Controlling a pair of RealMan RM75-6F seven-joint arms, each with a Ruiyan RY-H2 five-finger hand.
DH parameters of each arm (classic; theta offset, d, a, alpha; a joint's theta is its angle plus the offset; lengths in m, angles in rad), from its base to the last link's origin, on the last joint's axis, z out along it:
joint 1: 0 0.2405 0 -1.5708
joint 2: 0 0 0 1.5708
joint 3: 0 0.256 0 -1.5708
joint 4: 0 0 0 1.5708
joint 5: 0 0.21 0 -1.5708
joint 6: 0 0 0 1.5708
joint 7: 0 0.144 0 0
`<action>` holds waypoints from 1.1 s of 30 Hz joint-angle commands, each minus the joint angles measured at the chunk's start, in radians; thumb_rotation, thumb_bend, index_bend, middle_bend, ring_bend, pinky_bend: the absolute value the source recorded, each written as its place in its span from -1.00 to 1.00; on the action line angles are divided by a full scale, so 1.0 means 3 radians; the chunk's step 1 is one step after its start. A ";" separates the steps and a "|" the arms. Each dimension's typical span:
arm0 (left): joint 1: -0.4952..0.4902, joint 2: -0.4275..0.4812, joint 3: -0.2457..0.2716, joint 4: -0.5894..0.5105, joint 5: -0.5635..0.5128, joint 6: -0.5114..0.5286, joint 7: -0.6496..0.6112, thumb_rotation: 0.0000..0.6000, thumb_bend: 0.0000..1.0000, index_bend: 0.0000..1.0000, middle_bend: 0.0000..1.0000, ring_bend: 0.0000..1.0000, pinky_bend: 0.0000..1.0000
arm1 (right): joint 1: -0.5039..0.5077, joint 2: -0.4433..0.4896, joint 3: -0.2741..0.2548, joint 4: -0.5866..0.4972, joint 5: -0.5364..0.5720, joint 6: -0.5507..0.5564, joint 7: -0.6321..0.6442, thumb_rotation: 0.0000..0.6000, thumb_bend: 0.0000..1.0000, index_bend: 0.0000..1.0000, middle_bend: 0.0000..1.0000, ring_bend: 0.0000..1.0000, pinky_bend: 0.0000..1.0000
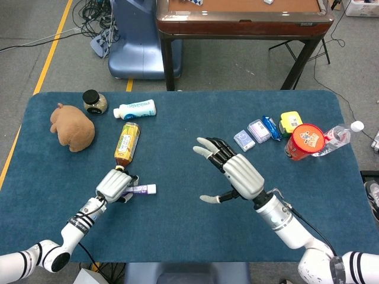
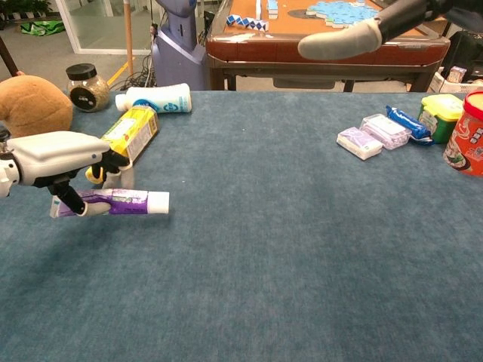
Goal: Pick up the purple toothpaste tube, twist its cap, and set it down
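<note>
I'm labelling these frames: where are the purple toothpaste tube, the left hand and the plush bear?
purple toothpaste tube [image 2: 124, 201]: chest view, purple body.
left hand [image 2: 56, 154]: chest view, back of the hand.
plush bear [image 1: 74, 129]: head view, its back.

On the blue felt table [image 1: 177, 236], the silver left hand [image 1: 114, 185] grips a purple toothpaste tube [image 1: 140, 189] whose white cap [image 1: 151, 189] points right. The silver right hand [image 1: 235, 173] hovers apart, fingers spread, holding nothing, near small wrapped packets [image 1: 259, 131].
</note>
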 commanded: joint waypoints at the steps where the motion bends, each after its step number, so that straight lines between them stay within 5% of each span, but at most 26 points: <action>1: -0.0003 0.0013 -0.0040 -0.0066 -0.0186 -0.0065 0.0115 1.00 0.12 -0.61 -0.17 -0.49 -0.36 | -0.0031 0.0038 -0.0002 0.0027 -0.0002 0.0025 0.0021 0.37 -1.00 -1.00 -1.00 -1.00 -1.00; 6: 0.0040 0.0127 -0.0044 -0.0243 -0.0263 -0.0027 0.0092 1.00 0.01 -0.77 -0.48 -0.64 -0.37 | -0.0101 0.0134 -0.0019 0.0056 -0.0001 0.0064 0.0032 0.37 -1.00 -1.00 -1.00 -1.00 -1.00; 20: 0.0585 0.0627 -0.0111 -0.0559 -0.0099 0.0909 -0.0327 1.00 -0.06 -0.72 -0.49 -0.64 -0.42 | -0.0597 0.0492 -0.0280 0.0105 0.0291 0.0296 -0.0500 0.42 -0.98 -1.00 -1.00 -1.00 -1.00; 27: 0.0984 0.0698 -0.0051 -0.0487 0.0041 0.1510 -0.0433 1.00 -0.06 -0.64 -0.49 -0.64 -0.43 | -0.1032 0.0441 -0.0426 0.0206 0.0416 0.0733 -0.0794 1.00 -0.87 -1.00 -1.00 -1.00 -1.00; 33: 0.1266 0.0776 0.0063 -0.0563 0.0171 0.1813 -0.0491 1.00 -0.06 -0.61 -0.49 -0.62 -0.43 | -0.1367 0.0387 -0.0546 0.0269 0.0461 0.0997 -0.0761 1.00 -0.87 -1.00 -1.00 -1.00 -1.00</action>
